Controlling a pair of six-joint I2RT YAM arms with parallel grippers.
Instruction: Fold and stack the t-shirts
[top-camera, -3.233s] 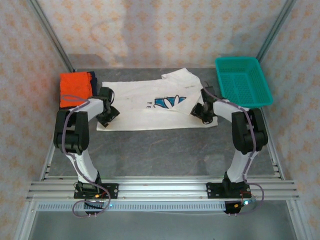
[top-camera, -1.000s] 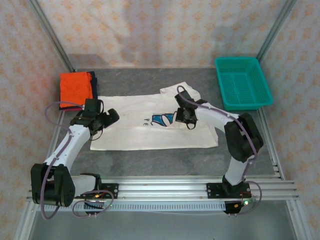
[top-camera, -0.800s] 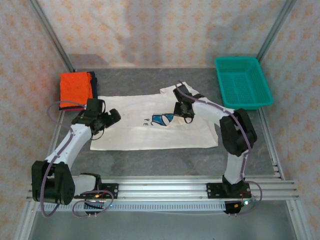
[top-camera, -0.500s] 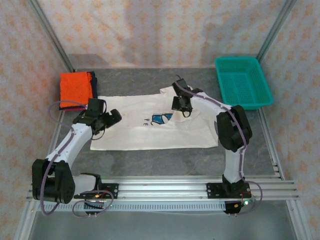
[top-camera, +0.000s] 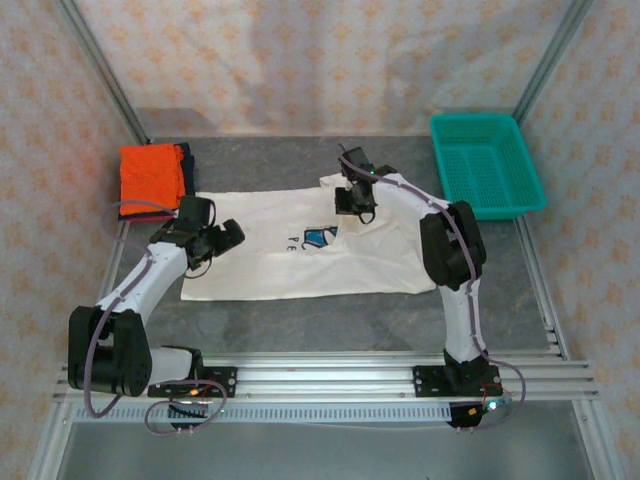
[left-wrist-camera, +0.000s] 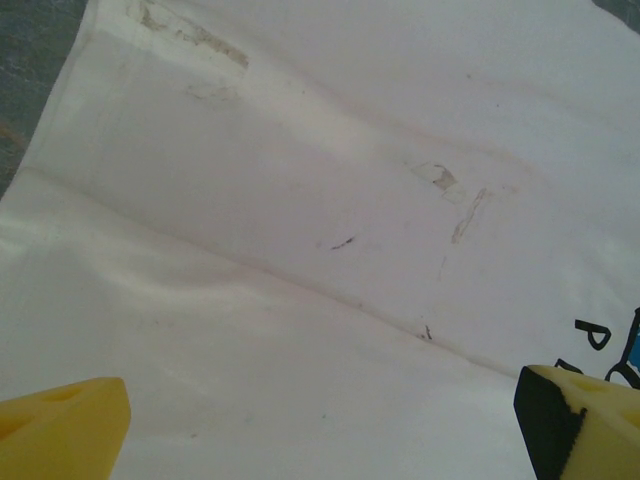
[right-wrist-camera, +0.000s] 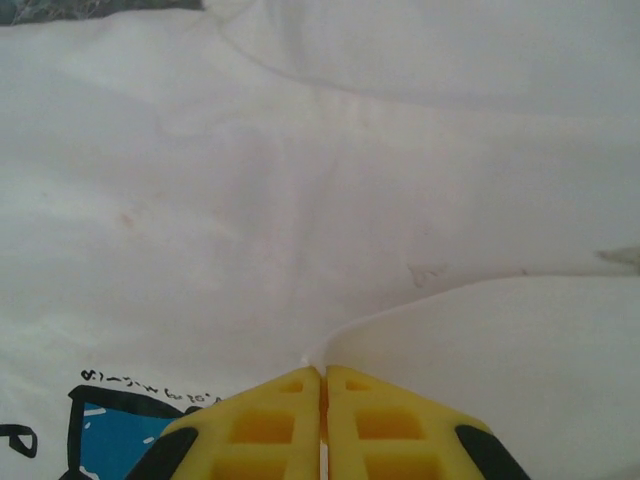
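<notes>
Far left, we see the orange t-shirt (top-camera: 151, 177) folded at the back-left corner of the table (top-camera: 330, 315), lying on the navy t-shirt (top-camera: 185, 153), whose edge peeks out along its right side. Next over, the left gripper (top-camera: 218, 240) is above the left end of the white t-shirt (top-camera: 270, 265). Its jaws are spread wide with nothing between them, and the tips are clear of the cloth. The white t-shirt lies spread flat across mid-table, left end just beside the orange one. Its blue print (top-camera: 322, 237) is near centre, partly covered by a folded-over flap, with the letters "PE" showing to its left. The right gripper (top-camera: 355, 200) is at the shirt's far edge, right of centre. Its jaws are pressed together, pinching the corner of that flap, and the wrist view shows the cloth edge running into the closed yellow fingertips (right-wrist-camera: 270, 415). Far right, the teal basket (top-camera: 487, 165) sits at the back-right corner, well apart from the shirt.
</notes>
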